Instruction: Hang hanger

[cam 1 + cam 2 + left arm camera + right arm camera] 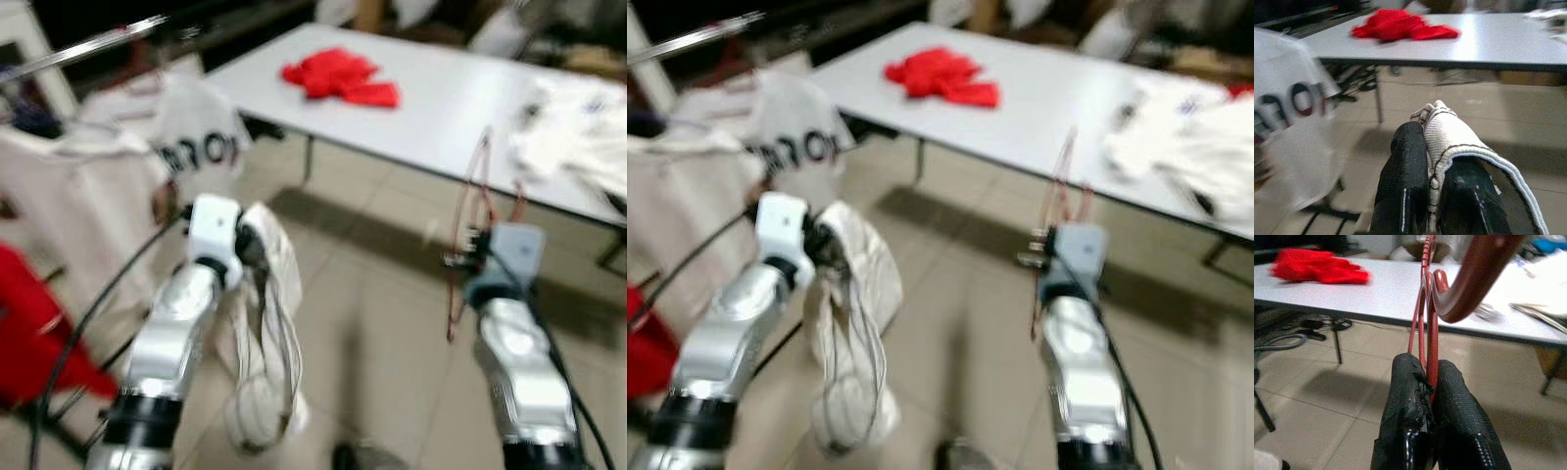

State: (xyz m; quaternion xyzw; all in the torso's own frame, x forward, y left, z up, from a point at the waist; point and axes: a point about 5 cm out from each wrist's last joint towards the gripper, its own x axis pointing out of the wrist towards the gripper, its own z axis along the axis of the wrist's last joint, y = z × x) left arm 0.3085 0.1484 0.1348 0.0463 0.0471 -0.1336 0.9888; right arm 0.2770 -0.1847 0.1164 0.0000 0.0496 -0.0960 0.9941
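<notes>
The fingers (1449, 396) of the right gripper (1431, 382) are pressed together on the thin red wire of a hanger (1426, 308), whose hook curves up just above their tips. The left gripper (1432, 147) has its fingers (1405, 161) clamped on a fold of a white garment (265, 323), which hangs down below them toward the tiled floor (382, 323). Beyond both pairs of fingers stands a white tabletop (441, 88) carrying a crumpled red cloth (338, 76) and white clothes (573, 132). To the left of the left fingers, white shirts (108, 186) hang from a metal rail (83, 44).
</notes>
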